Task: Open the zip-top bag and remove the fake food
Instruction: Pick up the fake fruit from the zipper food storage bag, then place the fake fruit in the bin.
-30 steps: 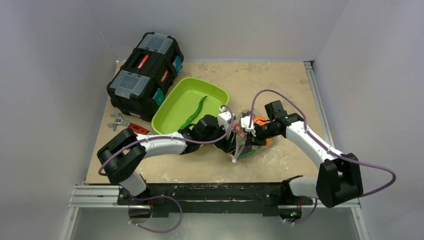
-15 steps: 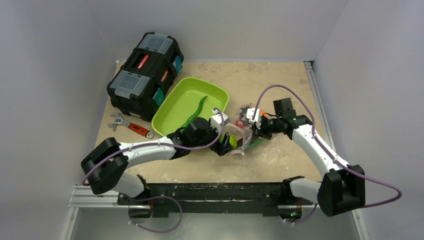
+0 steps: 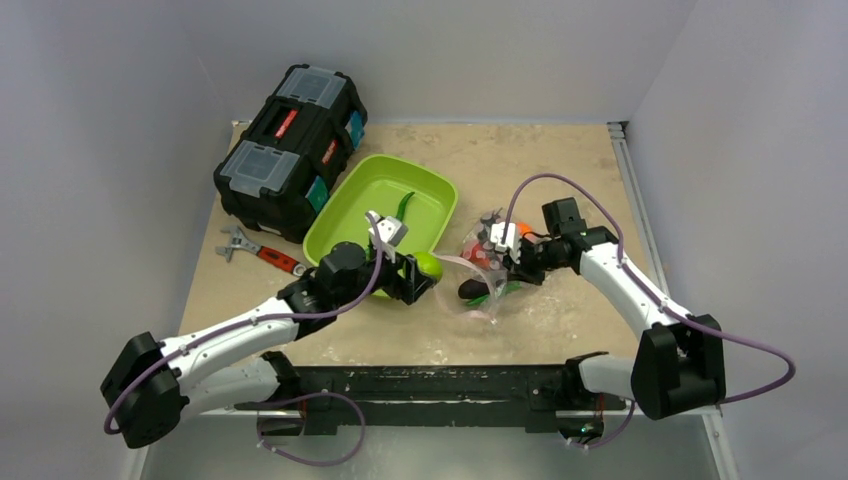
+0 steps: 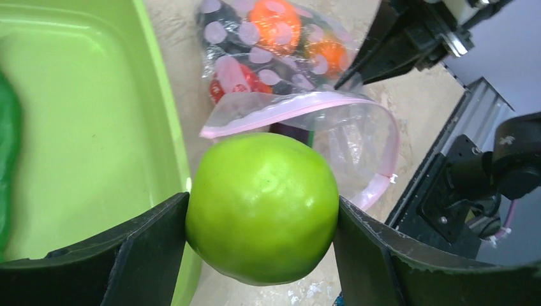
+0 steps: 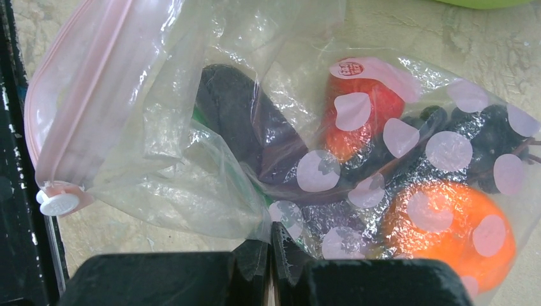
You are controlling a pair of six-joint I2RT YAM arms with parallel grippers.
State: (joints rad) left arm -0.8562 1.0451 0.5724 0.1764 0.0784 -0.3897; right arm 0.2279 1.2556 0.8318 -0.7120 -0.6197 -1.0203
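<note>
Lime-green ball (image 4: 261, 207) drawn out, eggplant (image 5: 236, 115) blurred behind bag (image 5: 159, 166)

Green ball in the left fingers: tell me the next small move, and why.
Probably carry the green ball a little further over the tray, then open the left fingers. It is out of the bag but only at the tray's rim; the pod already lies inside.

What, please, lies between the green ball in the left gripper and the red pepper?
In the left wrist view, the pink zip strip of the zip-top bag crosses between them.
</note>
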